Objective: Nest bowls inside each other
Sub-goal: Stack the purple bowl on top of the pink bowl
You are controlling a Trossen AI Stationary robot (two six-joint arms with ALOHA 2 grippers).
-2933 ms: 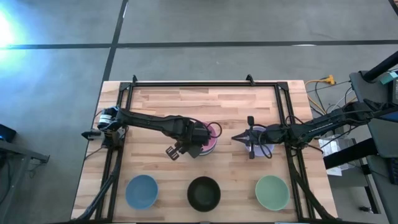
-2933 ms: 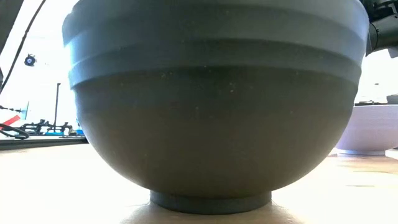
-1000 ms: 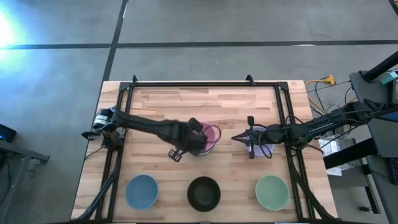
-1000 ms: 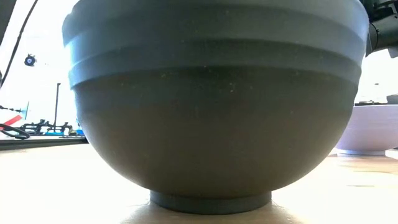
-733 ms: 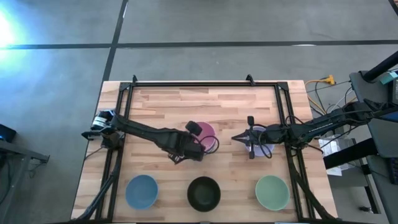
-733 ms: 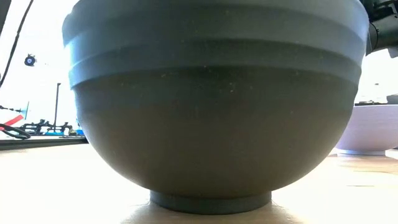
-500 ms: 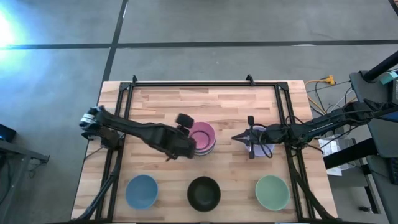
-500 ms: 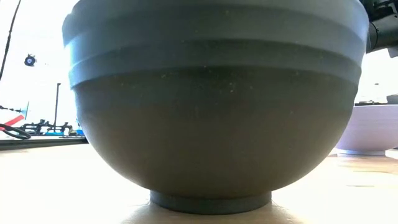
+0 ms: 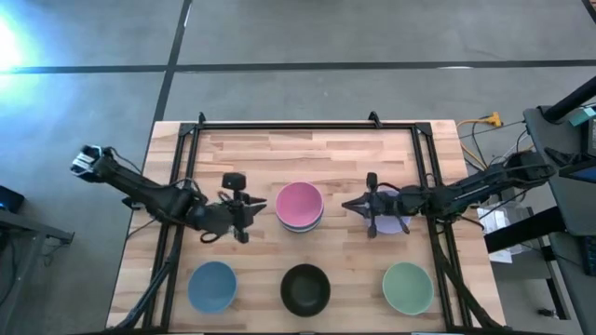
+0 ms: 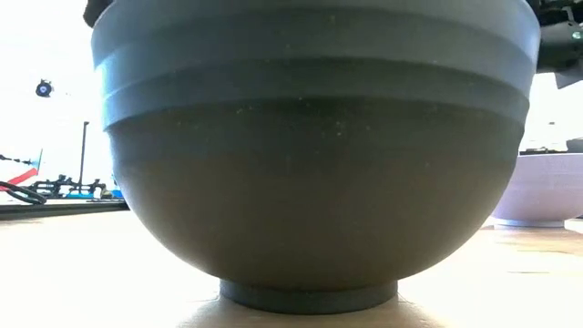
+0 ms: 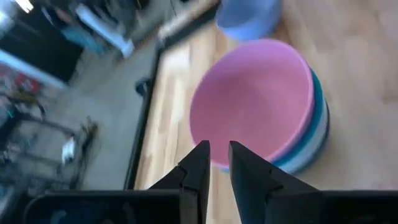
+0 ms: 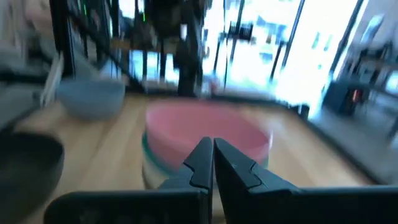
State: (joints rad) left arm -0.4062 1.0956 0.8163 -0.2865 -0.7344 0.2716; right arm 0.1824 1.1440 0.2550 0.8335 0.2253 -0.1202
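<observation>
A pink bowl (image 9: 299, 201) sits nested on top of a stack, over a teal bowl (image 11: 316, 118) and a white one (image 11: 311, 149). My left gripper (image 9: 259, 207) hovers to the left of the stack, pointing at it, open by a narrow gap (image 11: 216, 149) with nothing in it. My right gripper (image 9: 346, 206) is shut (image 12: 212, 146) and points at the stack from the right, above a lavender bowl (image 9: 389, 223). A blue bowl (image 9: 212, 286), a black bowl (image 9: 305, 289) and a pale green bowl (image 9: 407, 288) stand upright in a row along the near edge.
A black frame rail (image 9: 307, 124) runs along the table's far edge and down both sides. Bare wood lies between the stack and the near row. The black bowl (image 10: 310, 155) fills the low view, with the lavender bowl (image 10: 547, 191) behind it.
My left gripper has drawn back from the pink bowl toward the table's left edge, rolling and levelling out as it went. The pink bowl has stayed nested on the stack.
</observation>
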